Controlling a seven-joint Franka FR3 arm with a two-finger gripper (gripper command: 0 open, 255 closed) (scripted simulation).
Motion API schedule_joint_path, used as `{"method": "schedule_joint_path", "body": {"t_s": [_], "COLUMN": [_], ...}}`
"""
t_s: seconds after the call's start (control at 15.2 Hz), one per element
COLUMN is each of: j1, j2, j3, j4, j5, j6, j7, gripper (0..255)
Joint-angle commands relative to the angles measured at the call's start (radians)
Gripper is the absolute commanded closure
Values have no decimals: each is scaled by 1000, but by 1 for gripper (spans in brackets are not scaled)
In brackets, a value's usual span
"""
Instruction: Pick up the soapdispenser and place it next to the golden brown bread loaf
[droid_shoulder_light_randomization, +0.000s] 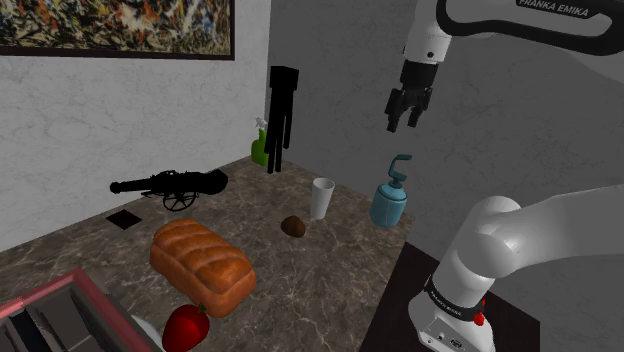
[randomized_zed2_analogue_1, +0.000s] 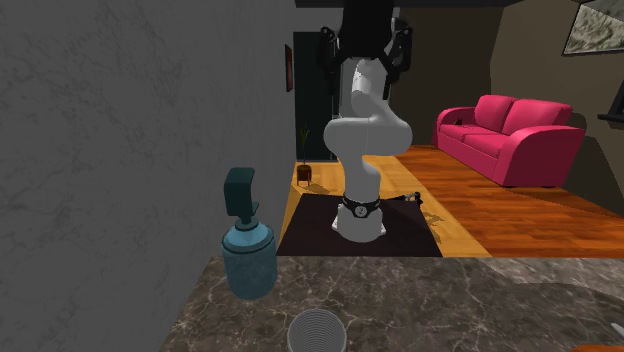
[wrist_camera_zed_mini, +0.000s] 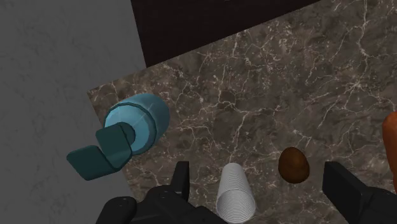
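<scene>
In the shoulder view a golden brown bread loaf (droid_shoulder_light_randomization: 200, 265) lies at the left of the dark marble counter (droid_shoulder_light_randomization: 330, 275), followed by a small brown oval lump (droid_shoulder_light_randomization: 293, 226) and a white ribbed cup (droid_shoulder_light_randomization: 322, 197). The upright teal-blue pump soap dispenser (droid_shoulder_light_randomization: 389, 202) comes last by the counter's edge, well apart from the loaf. Above the dispenser hangs the all-black gripper (droid_shoulder_light_randomization: 408, 115), fingers spread and empty.
</scene>
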Motion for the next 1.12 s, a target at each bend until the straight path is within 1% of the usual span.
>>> {"method": "schedule_joint_path", "body": {"t_s": [0.0, 0.33, 0.59, 0.86, 1.06], "j1": [0, -9, -27, -48, -59], "j2": [0, -130, -202, -235, -230], "j3": [0, -121, -237, -372, -486], "j4": [0, -180, -294, -379, -420], "j5": [0, -80, -156, -239, -301], "j6": [0, 129, 237, 354, 450], "j7": [0, -153, -279, -409, -510], "gripper": [0, 0, 0, 0, 0]}}
